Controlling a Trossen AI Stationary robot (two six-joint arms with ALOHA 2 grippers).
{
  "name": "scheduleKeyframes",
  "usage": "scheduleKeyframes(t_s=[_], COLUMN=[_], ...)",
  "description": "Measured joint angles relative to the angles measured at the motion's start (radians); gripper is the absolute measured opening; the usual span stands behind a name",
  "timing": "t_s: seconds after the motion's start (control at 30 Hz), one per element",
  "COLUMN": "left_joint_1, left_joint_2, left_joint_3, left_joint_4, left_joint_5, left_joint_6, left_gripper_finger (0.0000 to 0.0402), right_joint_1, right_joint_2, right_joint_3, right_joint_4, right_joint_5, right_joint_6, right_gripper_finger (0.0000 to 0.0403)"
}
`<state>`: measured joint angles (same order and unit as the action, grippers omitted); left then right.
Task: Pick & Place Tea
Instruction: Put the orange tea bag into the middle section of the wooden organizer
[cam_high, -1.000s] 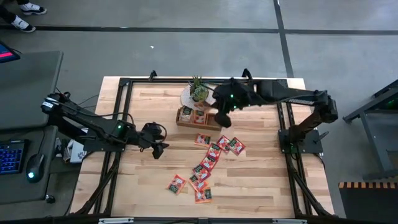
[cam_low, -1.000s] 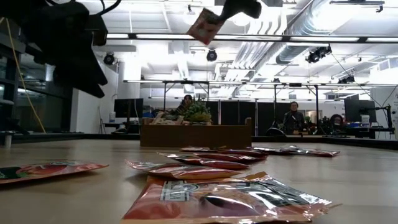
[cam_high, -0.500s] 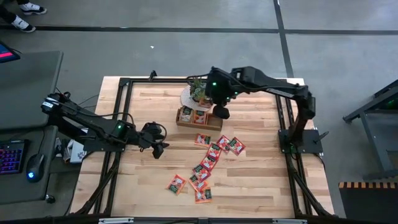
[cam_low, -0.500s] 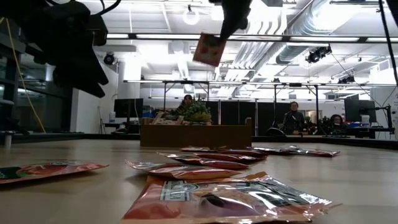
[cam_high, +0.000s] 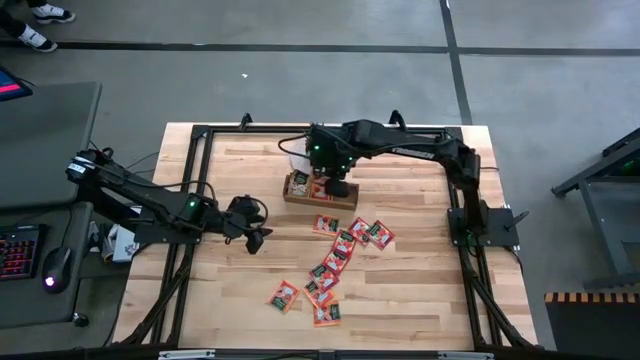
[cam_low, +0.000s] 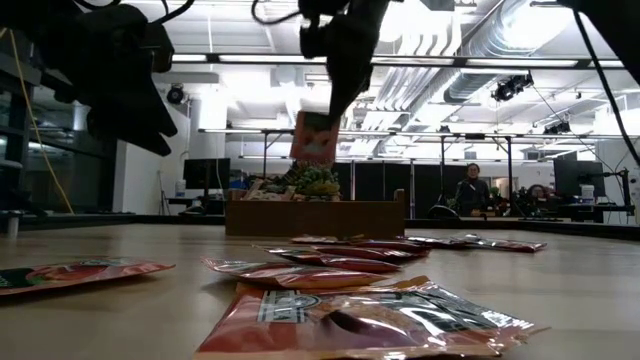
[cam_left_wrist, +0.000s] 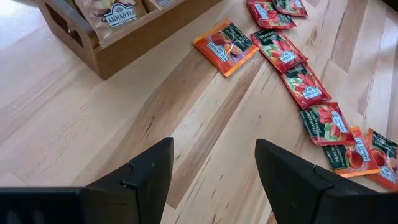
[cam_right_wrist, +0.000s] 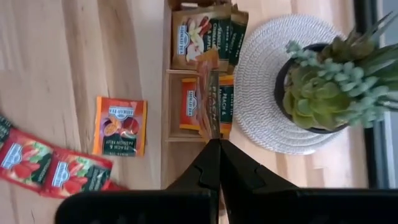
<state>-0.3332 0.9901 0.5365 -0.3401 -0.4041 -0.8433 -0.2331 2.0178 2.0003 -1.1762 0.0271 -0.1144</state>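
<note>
Risk: the tray (cam_high: 300, 196), at the worktop's far centre beside a potted succulent (cam_right_wrist: 326, 87), has narrow compartments already holding sachets; the carried sachet (cam_right_wrist: 210, 102), hanging edge-on, could catch a divider or fall outside if released off-centre. Right gripper (cam_right_wrist: 213, 142): reaching over the tray, fingers pinched shut on that sachet's edge. Left gripper (cam_left_wrist: 211, 162): waiting at mid-left, fingers wide, empty. Loose sachets (cam_high: 335, 258): scattered about the centre, nearer than the tray.
</note>
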Motion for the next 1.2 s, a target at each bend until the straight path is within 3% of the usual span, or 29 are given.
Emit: scheduleKeyframes(t_s=[0.83,1.2], left_joint_1=[0.000,0.000], left_joint_2=[0.000,0.000], left_joint_3=[0.000,0.000], left_joint_4=[-0.003,-0.008], left_joint_5=[-0.008,-0.008], left_joint_6=[0.000,0.000], left_gripper_finger=[0.0225,0.0225], right_joint_1=[-0.020,-0.013], right_joint_2=[0.111,0.110], right_joint_3=[-0.001,-0.157], right_joint_4=[-0.002,0.049], right_joint_5=[-0.020,-0.041], right_joint_6=[0.068,0.115], right_gripper_finger=[0.0000,0.0000])
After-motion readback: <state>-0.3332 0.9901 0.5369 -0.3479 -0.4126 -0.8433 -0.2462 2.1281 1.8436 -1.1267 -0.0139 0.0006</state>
